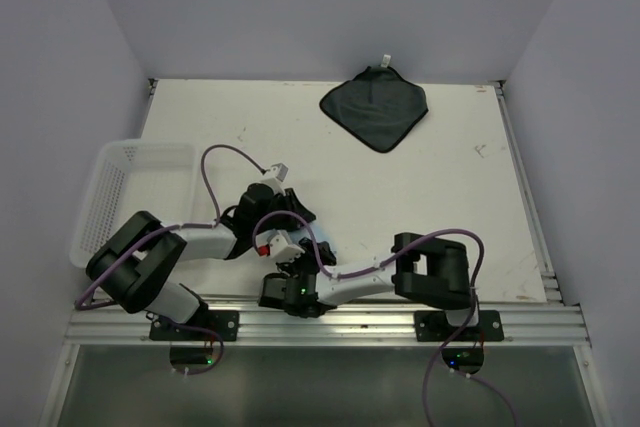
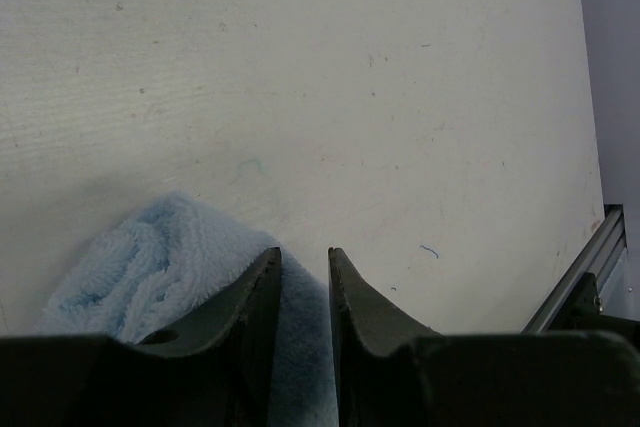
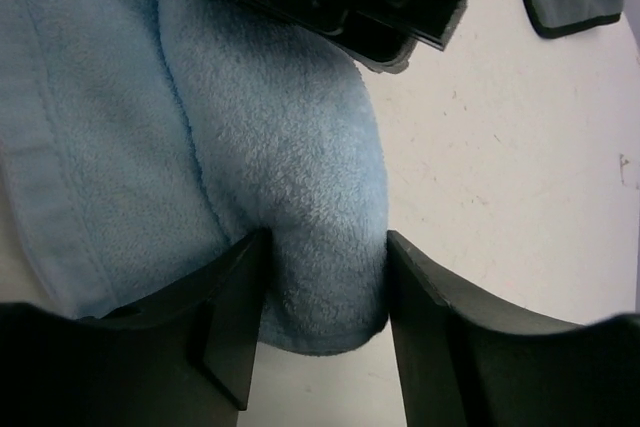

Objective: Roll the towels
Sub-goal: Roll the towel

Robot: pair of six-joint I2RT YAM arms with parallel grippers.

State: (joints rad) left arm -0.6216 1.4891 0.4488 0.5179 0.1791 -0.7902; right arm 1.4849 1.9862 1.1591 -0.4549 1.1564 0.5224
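The light blue towel [image 3: 280, 137] lies near the table's front edge, bunched into a thick fold, and is mostly hidden under both grippers in the top view [image 1: 325, 247]. My right gripper [image 3: 325, 242] is half open around the fold's rounded end, a finger on each side; in the top view it is at the front [image 1: 292, 265]. My left gripper [image 2: 304, 255] has its jaws nearly together with blue towel [image 2: 150, 267] in the narrow gap; it sits just behind the right one [image 1: 285, 209]. The dark grey towel [image 1: 374, 107] lies flat at the far middle, white tag at its far corner.
A white mesh basket [image 1: 110, 197] stands at the left edge of the table. The aluminium rail [image 1: 400, 317] runs along the front edge and shows in the left wrist view [image 2: 590, 267]. White walls close in the left, right and back.
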